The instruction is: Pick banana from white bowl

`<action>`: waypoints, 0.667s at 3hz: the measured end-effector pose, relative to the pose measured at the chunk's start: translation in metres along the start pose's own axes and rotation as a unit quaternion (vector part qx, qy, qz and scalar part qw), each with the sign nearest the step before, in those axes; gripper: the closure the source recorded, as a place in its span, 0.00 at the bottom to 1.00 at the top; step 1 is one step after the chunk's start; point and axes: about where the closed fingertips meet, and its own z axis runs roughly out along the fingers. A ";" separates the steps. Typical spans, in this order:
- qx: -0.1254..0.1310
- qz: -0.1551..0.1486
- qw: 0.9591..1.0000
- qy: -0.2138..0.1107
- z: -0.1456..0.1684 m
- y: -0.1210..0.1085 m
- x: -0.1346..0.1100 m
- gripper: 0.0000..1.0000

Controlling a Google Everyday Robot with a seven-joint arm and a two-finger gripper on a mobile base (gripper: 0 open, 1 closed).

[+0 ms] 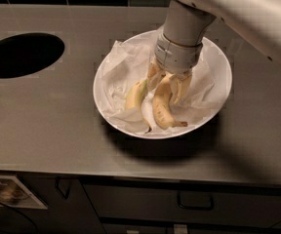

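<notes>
– Tan fingers [183, 87], two of them, point down into the bowl. What are they doing?

– They straddle the upper end of the banana [161, 112] and are not yet closed in against it, one on either side. The gripper [169, 89] sits low inside the white bowl [223, 77], right of its centre, and I judge the grasp not yet made.

– Why take it at that end?

– My guess is that it's the end raised off the paper. The brownish tip lies lower, toward the near rim, with less room to get around it.

– Where is the fruit, exactly?

– Inside the bowl, resting on the crumpled paper [123, 65], its curve running from the fingers toward the front rim.

– How many bananas?

– Two. The thinner, greenish banana [135, 95] lies just left of the plump one, very close; a lift could nudge it.

– And the rest?

– One bowl, one black round hole [23, 53] well apart at the left of the grey counter [57, 130], and one arm [257, 18] coming in from the upper right. Whether the paper is one sheet or several, I cannot tell.
</notes>
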 end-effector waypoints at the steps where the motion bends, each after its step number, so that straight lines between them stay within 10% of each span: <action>1: -0.004 0.000 1.000 0.001 0.003 -0.001 0.001 0.49; 2: -0.008 -0.001 1.000 0.001 0.006 -0.002 0.002 0.49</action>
